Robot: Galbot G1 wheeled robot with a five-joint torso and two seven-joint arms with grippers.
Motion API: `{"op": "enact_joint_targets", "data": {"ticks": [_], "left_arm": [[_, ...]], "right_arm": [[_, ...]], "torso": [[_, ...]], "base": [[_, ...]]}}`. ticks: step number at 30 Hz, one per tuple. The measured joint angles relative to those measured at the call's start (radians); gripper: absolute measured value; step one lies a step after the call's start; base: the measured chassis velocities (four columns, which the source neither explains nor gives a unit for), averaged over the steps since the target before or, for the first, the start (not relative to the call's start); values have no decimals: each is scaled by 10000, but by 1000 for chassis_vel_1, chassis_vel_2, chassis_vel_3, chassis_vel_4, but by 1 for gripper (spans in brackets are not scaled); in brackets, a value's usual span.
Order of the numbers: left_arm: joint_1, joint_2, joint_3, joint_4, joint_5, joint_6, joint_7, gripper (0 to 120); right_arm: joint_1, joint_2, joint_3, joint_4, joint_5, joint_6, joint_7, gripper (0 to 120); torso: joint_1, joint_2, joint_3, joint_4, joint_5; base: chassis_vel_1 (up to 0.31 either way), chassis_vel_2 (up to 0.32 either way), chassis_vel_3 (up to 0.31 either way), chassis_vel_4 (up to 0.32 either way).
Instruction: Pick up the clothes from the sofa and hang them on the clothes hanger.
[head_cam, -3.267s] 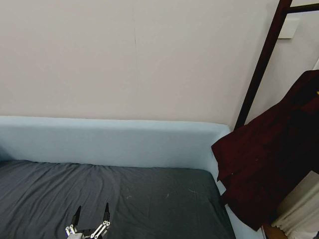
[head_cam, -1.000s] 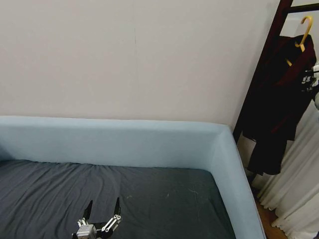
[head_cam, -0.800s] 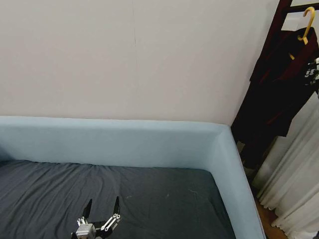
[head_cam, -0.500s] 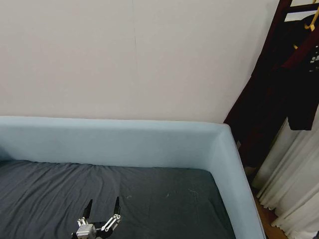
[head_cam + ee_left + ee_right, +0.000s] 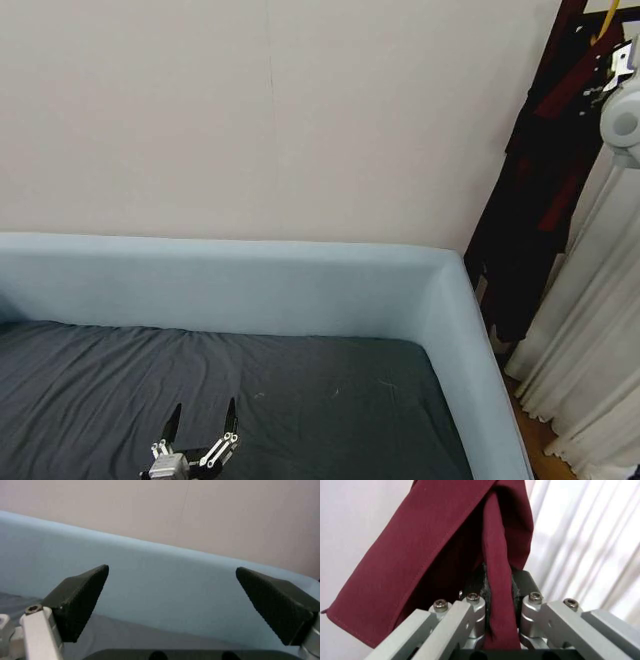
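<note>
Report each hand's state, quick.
Left hand: open, empty, above the sofa.
Right hand: closed on the dark red garment.

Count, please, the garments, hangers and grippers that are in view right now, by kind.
Dark red garment: 1
Yellow hanger: 1
Grippers: 2 (left gripper open above the sofa; right gripper high by the hanger, shut on the garment)
Total: 4
</note>
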Motion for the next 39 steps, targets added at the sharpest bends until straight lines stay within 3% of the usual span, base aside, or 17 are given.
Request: {"op": "enact_joint_targets", "data": {"ticks": [8, 16, 29, 39], "left_arm": [[-4, -10, 35, -69, 5, -3, -4, 100], [109, -10, 66, -163, 59, -35, -18, 100], [286, 36, 24, -236, 62, -226, -57, 100], [324, 112, -31, -189, 18, -398, -101, 100]], "right_arm": [[-17, 64, 33, -239, 1049, 4, 702, 7], [604, 824, -51, -900, 2046, 27, 1699, 7], [1289, 2264, -212, -2828, 2502, 65, 2774, 7], [1424, 2524, -379, -3345, 2540, 75, 2663, 7]], "torso": [[0, 0, 0, -3, 3], [-1, 0, -1, 1, -2], [0, 0, -1, 0, -1], [-1, -1, 0, 0, 0]], "base": [[0, 0, 0, 0], [0, 0, 0, 0], [0, 0, 0, 0], [0, 0, 0, 0]]}}
